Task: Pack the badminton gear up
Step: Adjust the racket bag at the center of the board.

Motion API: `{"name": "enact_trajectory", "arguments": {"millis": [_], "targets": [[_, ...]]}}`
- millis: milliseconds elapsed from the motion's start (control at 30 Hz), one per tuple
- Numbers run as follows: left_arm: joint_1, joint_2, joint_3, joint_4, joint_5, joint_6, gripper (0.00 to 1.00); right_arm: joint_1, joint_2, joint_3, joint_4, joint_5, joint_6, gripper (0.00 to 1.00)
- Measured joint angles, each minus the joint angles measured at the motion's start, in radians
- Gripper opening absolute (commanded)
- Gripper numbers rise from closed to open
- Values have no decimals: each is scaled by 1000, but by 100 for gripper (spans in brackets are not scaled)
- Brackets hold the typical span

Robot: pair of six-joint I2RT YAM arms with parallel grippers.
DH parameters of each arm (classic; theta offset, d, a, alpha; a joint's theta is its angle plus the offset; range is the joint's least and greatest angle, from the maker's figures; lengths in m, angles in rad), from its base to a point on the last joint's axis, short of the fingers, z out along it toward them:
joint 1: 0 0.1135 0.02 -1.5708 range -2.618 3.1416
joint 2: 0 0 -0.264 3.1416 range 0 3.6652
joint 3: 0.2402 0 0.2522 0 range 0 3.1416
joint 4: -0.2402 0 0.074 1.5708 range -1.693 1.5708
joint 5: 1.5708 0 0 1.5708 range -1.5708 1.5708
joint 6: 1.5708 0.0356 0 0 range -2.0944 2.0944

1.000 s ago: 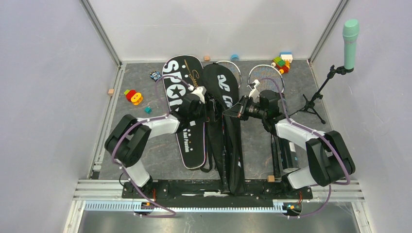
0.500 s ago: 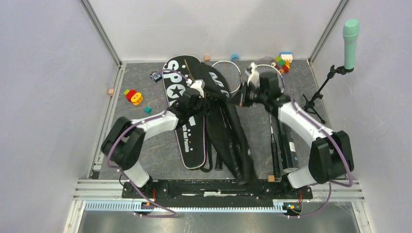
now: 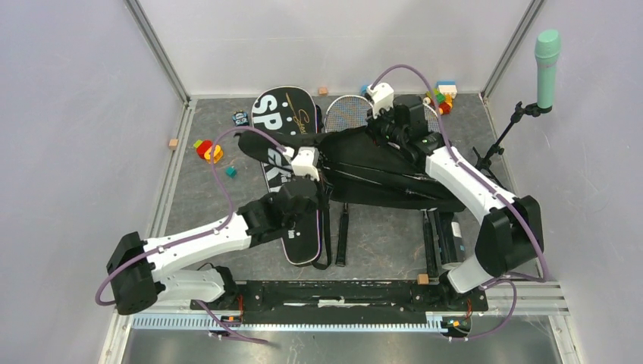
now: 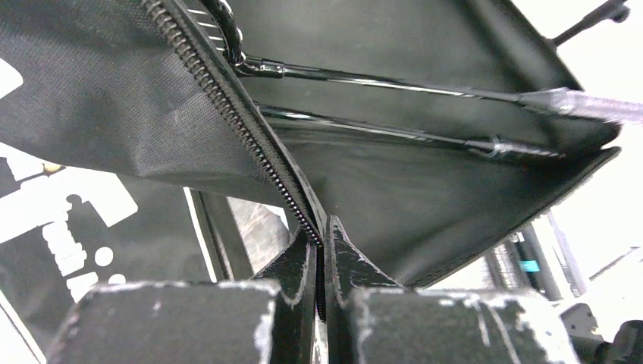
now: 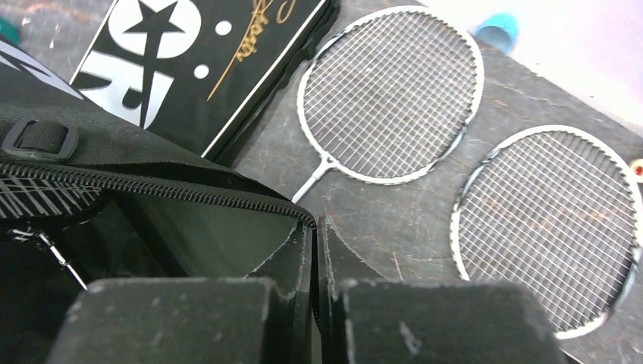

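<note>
Two-handed grip on the black racket bag (image 3: 379, 163).
Left gripper (image 4: 322, 231) and right gripper (image 5: 315, 227) each clamp its zipper edge (image 4: 250, 144); two rackets (image 5: 390, 95) lie just beyond.

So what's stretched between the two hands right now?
The black racket bag, its zipped rim pinched by left hand and right hand; the top view shows it spanning them.

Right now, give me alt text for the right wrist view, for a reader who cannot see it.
The right hand pinches the zippered edge of an open black racket bag. Beyond it two stringed racket heads lie on the grey table, beside a second lettered bag.
</note>
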Motion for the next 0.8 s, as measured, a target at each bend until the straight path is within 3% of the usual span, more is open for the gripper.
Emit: {"name": "enact_trajectory", "arguments": {"millis": [300,367,433,600,800], "targets": [[-61,40,-128,-26,-133,-141,45,3,-4,-228,251,-145,-74,0],[-62,40,-137,-27,-138,-140,66,1,-3,-228,274,-177,-101,0],[-63,40,-143,-33,-140,-118,99,-1,4,-228,302,-218,-134,0],[-64,2,-136,-99,-92,74,100,-10,21,-228,344,-309,-235,0],[-37,-180,-6,-156,-24,529,100,-12,21,-235,354,-369,-327,0]]}}
